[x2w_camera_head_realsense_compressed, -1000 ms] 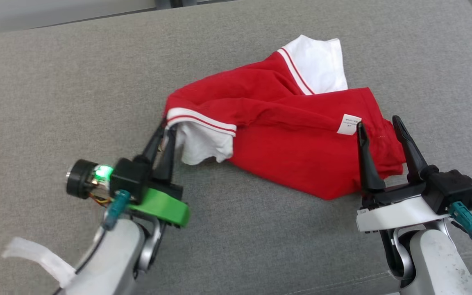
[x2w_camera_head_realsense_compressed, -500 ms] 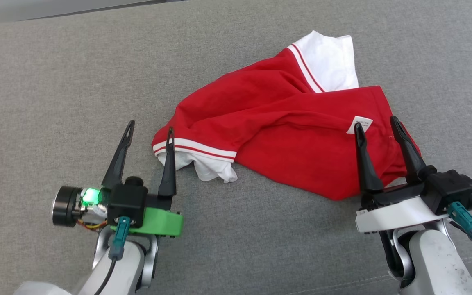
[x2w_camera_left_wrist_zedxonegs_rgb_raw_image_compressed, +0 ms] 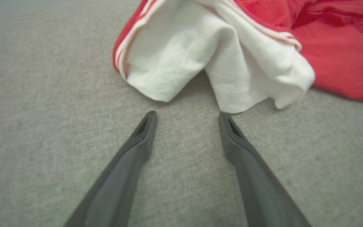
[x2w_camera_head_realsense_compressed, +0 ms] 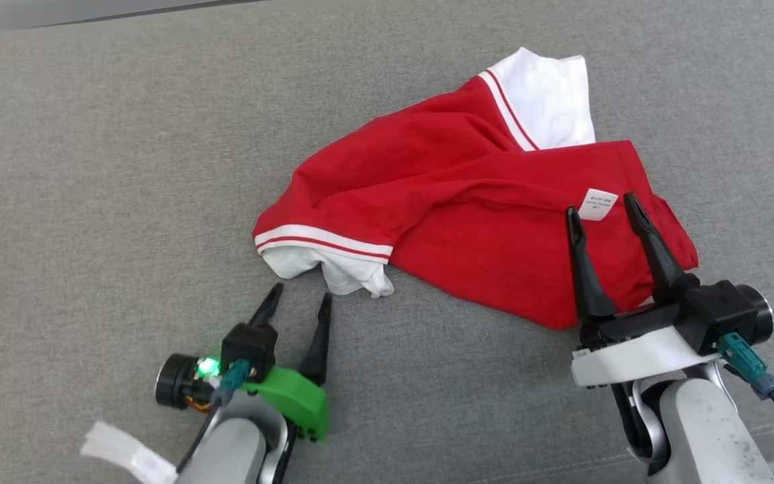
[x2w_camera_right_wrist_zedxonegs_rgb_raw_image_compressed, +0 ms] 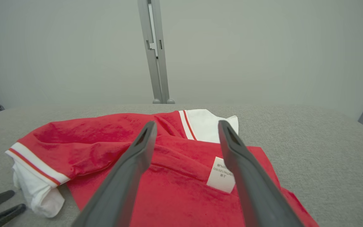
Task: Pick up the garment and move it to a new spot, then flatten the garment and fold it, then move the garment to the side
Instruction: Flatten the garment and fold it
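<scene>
Left gripper backed off white sleeve, fingers apart, empty | right gripper spread, empty, over red shirt | shirt crumpled; flattening, folding remain

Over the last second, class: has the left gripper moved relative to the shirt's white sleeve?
Yes. The left gripper has let go of the white sleeve and pulled back toward the robot; it now sits open, just short of the cloth.

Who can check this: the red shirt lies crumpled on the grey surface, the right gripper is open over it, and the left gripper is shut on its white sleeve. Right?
Not quite: the left gripper is open and empty, its tips near the white sleeve edge, as the left wrist view shows. The rest stands.
</scene>
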